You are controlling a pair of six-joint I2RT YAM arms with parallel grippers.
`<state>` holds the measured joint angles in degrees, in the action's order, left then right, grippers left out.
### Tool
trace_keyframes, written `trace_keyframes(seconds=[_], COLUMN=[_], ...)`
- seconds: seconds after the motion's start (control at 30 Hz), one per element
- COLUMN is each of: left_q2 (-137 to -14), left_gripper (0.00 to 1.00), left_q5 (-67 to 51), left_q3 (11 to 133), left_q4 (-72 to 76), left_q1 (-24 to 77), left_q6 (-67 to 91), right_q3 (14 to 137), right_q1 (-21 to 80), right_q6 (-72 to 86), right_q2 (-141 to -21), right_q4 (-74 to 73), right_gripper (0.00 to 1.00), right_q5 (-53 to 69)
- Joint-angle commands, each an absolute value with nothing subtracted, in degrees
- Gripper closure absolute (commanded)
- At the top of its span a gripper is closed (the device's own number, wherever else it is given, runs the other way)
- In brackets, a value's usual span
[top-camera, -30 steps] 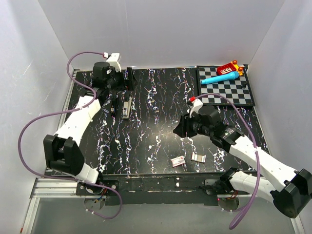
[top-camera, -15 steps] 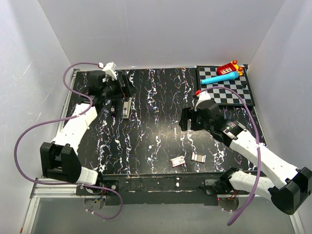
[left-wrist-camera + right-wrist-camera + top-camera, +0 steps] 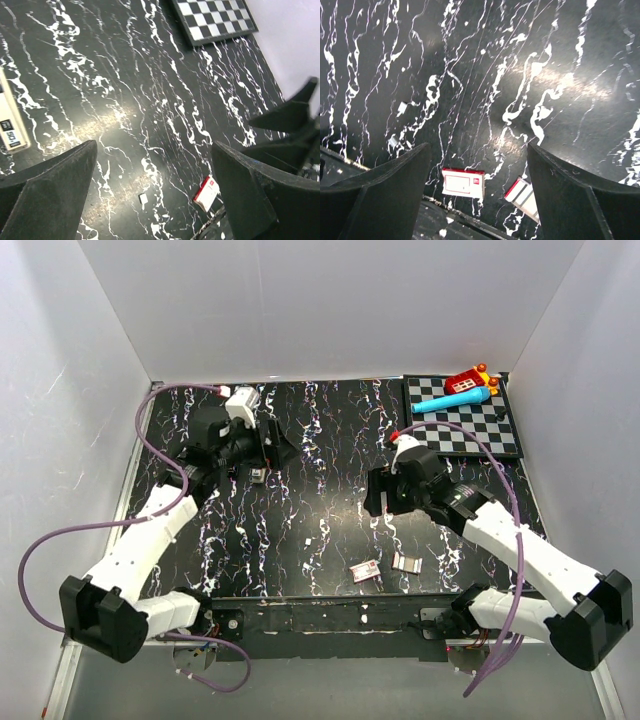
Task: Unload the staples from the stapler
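evidently the approach step: left gripper [image 3: 155, 150] and right gripper [image 3: 479, 150] gape wide, empty; stapler [image 3: 11, 122] lies outside the left one's finger, so recentring comes next.

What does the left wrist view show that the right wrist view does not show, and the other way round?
Only the left wrist view shows the checkerboard at the top and the stapler at the left edge. Only the right wrist view shows a striped red and white packet near the bottom. Both show the black marbled table and a red and white box, probably the same one.
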<state>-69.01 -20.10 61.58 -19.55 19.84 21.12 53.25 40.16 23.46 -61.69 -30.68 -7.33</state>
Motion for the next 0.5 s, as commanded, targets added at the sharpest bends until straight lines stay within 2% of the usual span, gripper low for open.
trace_keyframes(seconds=[0.0,0.27,0.47], left_q2=[-65.9,-60.1,-55.2], left_gripper=[0.02,0.02,0.02], left_q5=[-14.9,-8.6,-1.9], left_q3=[60.6,55.5,53.4], left_q4=[-24.4,-26.9,-29.2], left_q1=[23.5,24.7,24.8], left_q6=[17.5,19.2,20.1], right_q3=[54.0,52.4,55.4], right_q1=[40.5,47.2,55.7], right_q6=[24.8,27.9,22.2], right_q2=[-63.9,-68.8,-76.3], right_q4=[-30.8,-27.1,-27.2], right_gripper=[0.17,0.20,0.23], right_q5=[-0.4,3.3,3.3])
